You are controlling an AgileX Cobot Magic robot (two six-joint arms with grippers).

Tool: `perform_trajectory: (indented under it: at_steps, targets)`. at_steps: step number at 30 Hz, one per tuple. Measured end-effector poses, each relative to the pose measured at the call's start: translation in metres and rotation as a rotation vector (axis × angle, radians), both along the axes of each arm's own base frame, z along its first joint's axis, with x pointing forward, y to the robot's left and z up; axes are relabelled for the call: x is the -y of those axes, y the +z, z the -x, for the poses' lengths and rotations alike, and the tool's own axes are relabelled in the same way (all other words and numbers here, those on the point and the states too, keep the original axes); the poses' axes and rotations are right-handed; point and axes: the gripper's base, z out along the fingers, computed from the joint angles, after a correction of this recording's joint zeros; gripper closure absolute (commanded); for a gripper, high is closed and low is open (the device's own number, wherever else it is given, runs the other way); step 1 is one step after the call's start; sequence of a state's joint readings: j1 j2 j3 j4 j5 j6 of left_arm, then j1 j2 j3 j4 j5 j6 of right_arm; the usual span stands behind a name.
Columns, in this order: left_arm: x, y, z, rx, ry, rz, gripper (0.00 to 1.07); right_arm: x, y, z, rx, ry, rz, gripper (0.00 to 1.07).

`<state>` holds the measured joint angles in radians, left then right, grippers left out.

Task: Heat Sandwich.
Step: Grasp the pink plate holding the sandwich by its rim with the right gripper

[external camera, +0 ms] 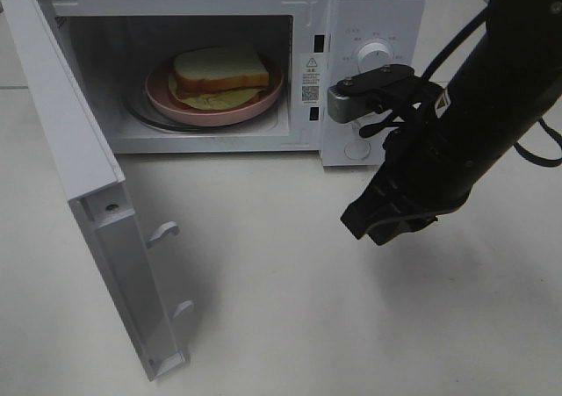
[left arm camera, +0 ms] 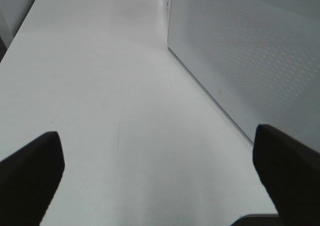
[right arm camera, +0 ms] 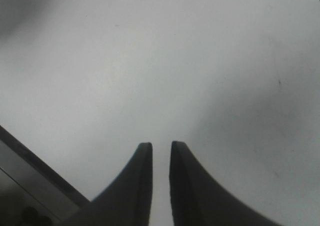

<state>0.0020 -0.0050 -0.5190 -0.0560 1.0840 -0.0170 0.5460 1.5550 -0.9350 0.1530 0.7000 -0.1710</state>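
The sandwich (external camera: 219,69), pale, brown-crusted bread over pale yellow-green filling, lies on a round pink plate (external camera: 180,104) inside the white microwave (external camera: 373,10). The microwave door (external camera: 97,212) stands wide open, swung out to the left. My right gripper (external camera: 362,224) hangs above the table in front of the control panel, right of the cavity and well away from the sandwich. In the right wrist view its fingers (right arm camera: 137,186) are nearly together with nothing between them. My left gripper (left arm camera: 160,178) is open and empty beside the microwave's open door; it is out of the exterior view.
The microwave's knob (external camera: 376,56) is just behind the right arm's wrist. The white table (external camera: 281,326) stretches in front of the microwave, and it also shows in the left wrist view (left arm camera: 100,85). The open door juts toward the table's front left.
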Motion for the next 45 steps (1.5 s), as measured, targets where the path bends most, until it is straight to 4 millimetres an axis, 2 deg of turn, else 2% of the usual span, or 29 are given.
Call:
perform_trajectory:
  at_steps: [1, 5, 6, 9, 10, 14, 15, 17, 18, 19, 20, 22, 23, 24, 25, 27, 28, 29, 31, 32, 40, 45]
  targets:
    - [0.0, 0.0, 0.0, 0.0, 0.0, 0.0, 0.09, 0.0, 0.0, 0.0, 0.0, 0.0, 0.0, 0.91]
    - [0.0, 0.0, 0.0, 0.0, 0.0, 0.0, 0.09, 0.0, 0.003, 0.001, 0.031, 0.292, 0.054, 0.9]
    - [0.0, 0.0, 0.0, 0.0, 0.0, 0.0, 0.09, 0.0, 0.003, 0.001, 0.031, 0.292, 0.054, 0.9]
    - [0.0, 0.0, 0.0, 0.0, 0.0, 0.0, 0.09, 0.001, 0.003, 0.003, 0.052, 0.488, 0.084, 0.89]
    - [0.0, 0.0, 0.0, 0.0, 0.0, 0.0, 0.09, 0.001, 0.003, 0.003, 0.052, 0.488, 0.084, 0.89]
    - [0.0, 0.0, 0.0, 0.0, 0.0, 0.0, 0.09, 0.001, 0.003, 0.004, 0.095, 0.718, 0.114, 0.88]
    - [0.0, 0.0, 0.0, 0.0, 0.0, 0.0, 0.09, 0.001, 0.003, 0.004, 0.095, 0.718, 0.114, 0.88]
    - [0.0, 0.0, 0.0, 0.0, 0.0, 0.0, 0.09, 0.001, 0.003, 0.003, 0.115, 0.793, 0.124, 0.84]
    - [0.0, 0.0, 0.0, 0.0, 0.0, 0.0, 0.09, 0.002, 0.003, 0.003, 0.129, 0.841, 0.135, 0.78]
    - [0.0, 0.0, 0.0, 0.0, 0.0, 0.0, 0.09, 0.002, 0.003, 0.003, 0.136, 0.859, 0.144, 0.74]
    - [0.0, 0.0, 0.0, 0.0, 0.0, 0.0, 0.09, 0.002, 0.003, 0.003, 0.136, 0.859, 0.144, 0.74]
    - [0.0, 0.0, 0.0, 0.0, 0.0, 0.0, 0.09, 0.003, 0.002, 0.001, 0.152, 0.877, 0.167, 0.64]
    - [0.0, 0.0, 0.0, 0.0, 0.0, 0.0, 0.09, 0.005, 0.002, -0.001, 0.161, 0.881, 0.191, 0.52]
    - [0.0, 0.0, 0.0, 0.0, 0.0, 0.0, 0.09, 0.005, 0.002, -0.001, 0.165, 0.877, 0.201, 0.45]
    - [0.0, 0.0, 0.0, 0.0, 0.0, 0.0, 0.09, 0.005, 0.002, -0.001, 0.165, 0.877, 0.201, 0.45]
    - [0.0, 0.0, 0.0, 0.0, 0.0, 0.0, 0.09, 0.007, 0.003, -0.003, 0.176, 0.863, 0.219, 0.34]
    - [0.0, 0.0, 0.0, 0.0, 0.0, 0.0, 0.09, 0.007, 0.003, -0.004, 0.183, 0.844, 0.228, 0.24]
    - [0.0, 0.0, 0.0, 0.0, 0.0, 0.0, 0.09, 0.007, 0.003, -0.004, 0.183, 0.844, 0.228, 0.24]
    - [0.0, 0.0, 0.0, 0.0, 0.0, 0.0, 0.09, 0.007, 0.003, -0.004, 0.181, 0.837, 0.227, 0.17]
    - [0.0, 0.0, 0.0, 0.0, 0.0, 0.0, 0.09, 0.007, 0.003, -0.005, 0.183, 0.837, 0.228, 0.15]
    - [0.0, 0.0, 0.0, 0.0, 0.0, 0.0, 0.09, 0.01, 0.003, -0.007, 0.2, 0.869, 0.28, 0.17]
    - [0.0, 0.0, 0.0, 0.0, 0.0, 0.0, 0.09, 0.011, 0.01, -0.014, 0.237, 0.892, 0.324, 0.18]
